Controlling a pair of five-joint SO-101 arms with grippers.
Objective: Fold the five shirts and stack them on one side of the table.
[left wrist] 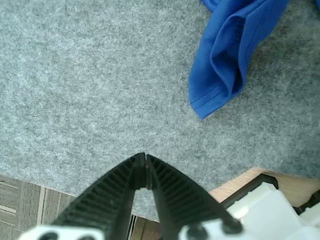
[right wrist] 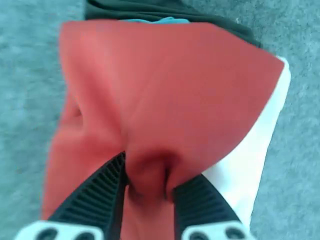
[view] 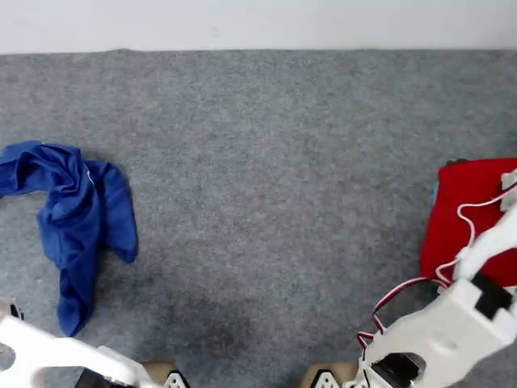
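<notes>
Your left arm (view: 48, 349) lies low at the near left corner of the desk (view: 266, 162), the left pincer (left wrist: 145, 159) closed tip to tip, holding nothing. Your right arm (view: 452, 323) stretches toward the right edge, the right pincer (right wrist: 147, 172) clamped on a fold of the red shirt (right wrist: 165, 90).

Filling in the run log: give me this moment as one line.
left gripper shut, empty, above grey mat beside blue shirt | right gripper shut on red shirt atop stack | blue shirt crumpled, unfolded
</notes>
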